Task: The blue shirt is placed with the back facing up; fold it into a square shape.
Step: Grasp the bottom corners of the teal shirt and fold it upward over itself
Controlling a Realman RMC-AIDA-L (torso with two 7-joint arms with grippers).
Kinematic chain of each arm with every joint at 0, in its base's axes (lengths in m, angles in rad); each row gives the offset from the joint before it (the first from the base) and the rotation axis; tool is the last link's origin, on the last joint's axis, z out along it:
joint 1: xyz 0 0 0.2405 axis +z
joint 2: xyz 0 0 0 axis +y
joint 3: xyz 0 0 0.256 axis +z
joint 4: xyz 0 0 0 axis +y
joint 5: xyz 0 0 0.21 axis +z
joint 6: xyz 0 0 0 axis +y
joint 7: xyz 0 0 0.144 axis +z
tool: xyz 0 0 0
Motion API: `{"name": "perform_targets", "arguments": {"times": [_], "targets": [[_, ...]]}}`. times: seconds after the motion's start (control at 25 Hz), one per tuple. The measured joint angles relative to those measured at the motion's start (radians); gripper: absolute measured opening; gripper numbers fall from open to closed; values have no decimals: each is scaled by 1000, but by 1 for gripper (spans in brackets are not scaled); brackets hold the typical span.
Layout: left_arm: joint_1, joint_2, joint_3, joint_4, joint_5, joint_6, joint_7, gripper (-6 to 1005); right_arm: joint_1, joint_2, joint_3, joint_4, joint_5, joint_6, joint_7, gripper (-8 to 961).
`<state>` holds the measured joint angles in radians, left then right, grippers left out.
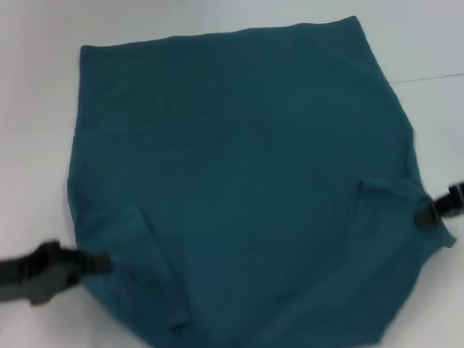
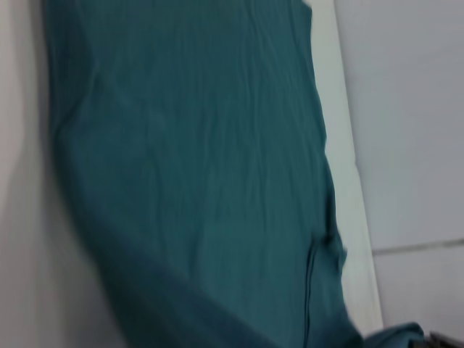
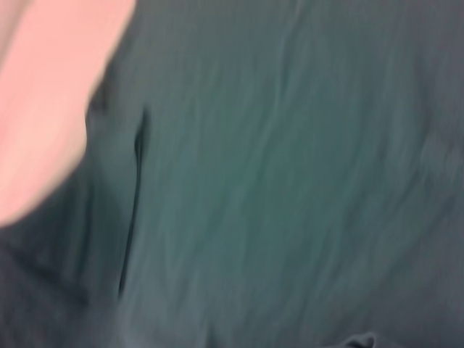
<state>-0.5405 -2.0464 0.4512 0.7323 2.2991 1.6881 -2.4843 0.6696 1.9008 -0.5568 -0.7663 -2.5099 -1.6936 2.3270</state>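
The blue shirt (image 1: pixel 249 189) lies spread on the white table, plain side up, and fills most of the head view. Both sleeves are turned inward, leaving a crease near each lower side. My left gripper (image 1: pixel 101 263) reaches in from the left, its tip at the shirt's left edge beside the folded sleeve. My right gripper (image 1: pixel 424 215) comes in from the right, its tip over the shirt's right edge. The left wrist view shows the blue shirt (image 2: pixel 196 181) lying along the table edge. In the right wrist view the blue shirt (image 3: pixel 290 188) fills nearly the whole picture.
The white table (image 1: pixel 21 117) shows on the left, at the back and on the right of the shirt. A thin dark seam (image 1: pixel 440 76) crosses the table at the right. The shirt's near part runs off the bottom of the head view.
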Motion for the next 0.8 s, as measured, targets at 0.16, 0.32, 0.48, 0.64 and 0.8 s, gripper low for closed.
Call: {"name": "perform_targets", "arguments": {"times": [0.16, 0.32, 0.48, 0.64, 0.8], "targets": [[-80, 5, 5, -34, -1, -127, -71, 12, -3, 7, 25, 0, 45, 124, 58, 60], [-161, 22, 33, -108, 5, -267, -86, 12, -6, 31, 19, 0, 65, 256, 88, 63], [-216, 33, 83, -142, 6, -373, -114, 12, 14, 60, 16, 1, 66, 366, 90, 66], [-253, 37, 114, -145, 6, -463, -149, 12, 39, 69, 19, 13, 109, 452, 96, 70], [-293, 46, 171, -160, 7, -582, -176, 13, 70, 68, 17, 33, 133, 534, 106, 73]]}}
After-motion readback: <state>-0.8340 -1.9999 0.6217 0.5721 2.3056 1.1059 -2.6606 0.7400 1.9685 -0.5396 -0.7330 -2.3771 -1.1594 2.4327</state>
